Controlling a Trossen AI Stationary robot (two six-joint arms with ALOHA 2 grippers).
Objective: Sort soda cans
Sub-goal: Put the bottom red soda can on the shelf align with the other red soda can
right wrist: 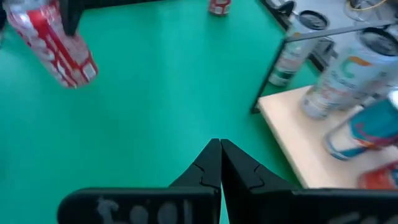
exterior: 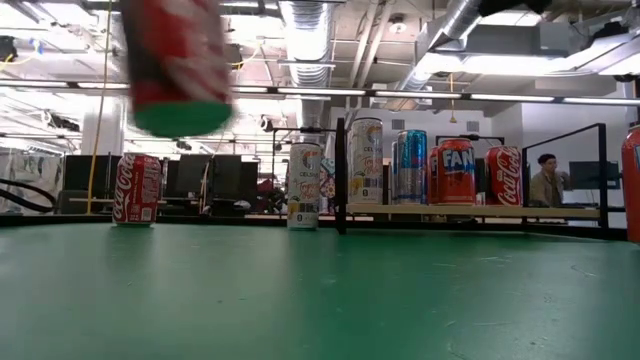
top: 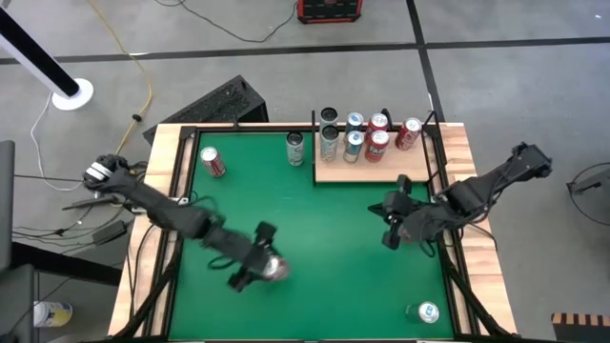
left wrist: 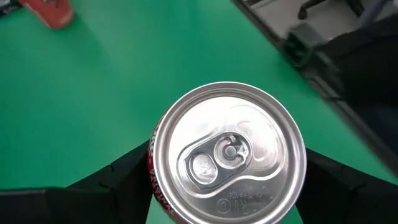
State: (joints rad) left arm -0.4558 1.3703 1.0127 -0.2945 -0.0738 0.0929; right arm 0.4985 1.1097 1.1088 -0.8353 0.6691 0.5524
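The red cylindrical metal soda can with a silver top (left wrist: pixel 227 155) hangs above the green surface (top: pixel 315 219), clamped by the left gripper (top: pixel 259 264)'s fingers around its sides. It is probably light, rigid but dentable, and slick; mid-body is the best hold. The right gripper (right wrist: pixel 219 163) waits with its fingers closed, empty.

Upper left of the low view: we see a blurred red can (exterior: pixel 180 65) cut off by the top edge. At its right edge, another red can (exterior: pixel 632 185) is cropped; labels there are unreadable.
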